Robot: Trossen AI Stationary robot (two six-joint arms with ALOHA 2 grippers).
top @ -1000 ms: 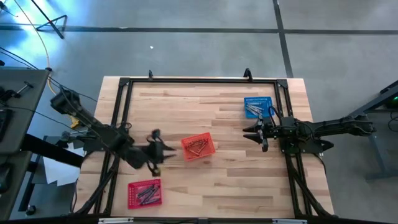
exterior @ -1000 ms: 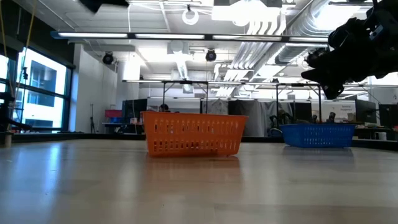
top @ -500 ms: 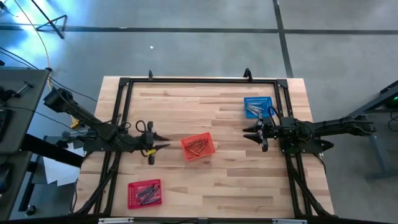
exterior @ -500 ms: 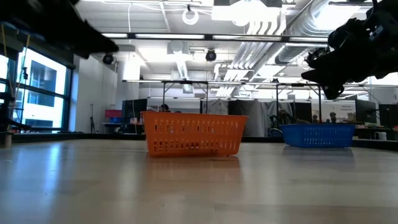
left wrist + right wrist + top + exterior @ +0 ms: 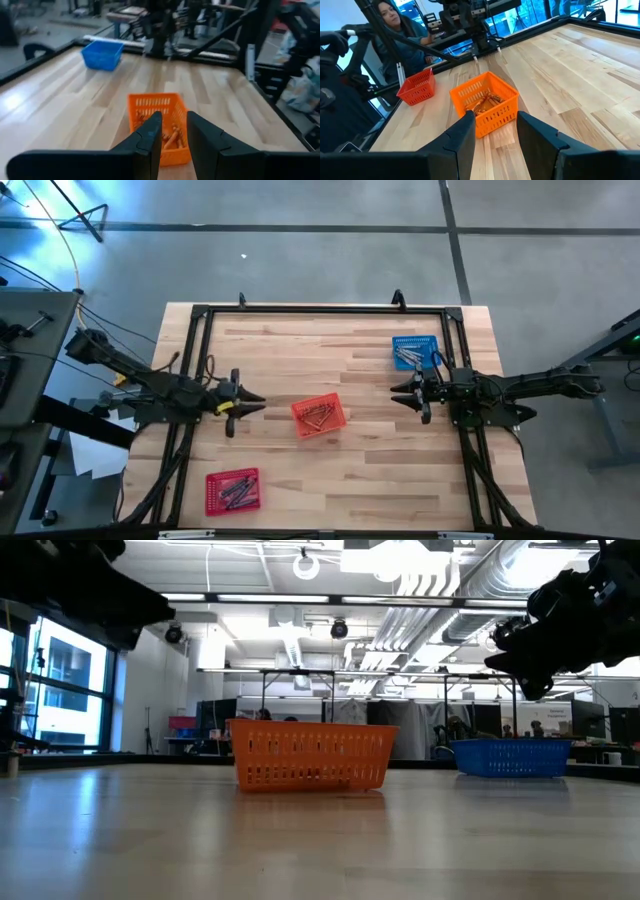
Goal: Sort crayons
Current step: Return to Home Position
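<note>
The left gripper [image 5: 250,402] is being held spread and empty, the orange square mesh basket [image 5: 343,421] of thin red-orange crayons [image 5: 316,416] just ahead of it; the right gripper [image 5: 398,393], likewise spread, is being held farther off.

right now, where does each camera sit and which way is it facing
High view: above the table, looking straight down; left arm and right arm show.
Low view: at tabletop height, looking level across at the orange basket and blue basket; arms hang in above.
Left wrist view: on the left arm, facing the orange basket; the left fingers show open.
Right wrist view: on the right arm, facing the same basket and the red basket; the right fingers show open.
Shared: both wrist views see the orange basket's crayons, from opposite sides.
</note>
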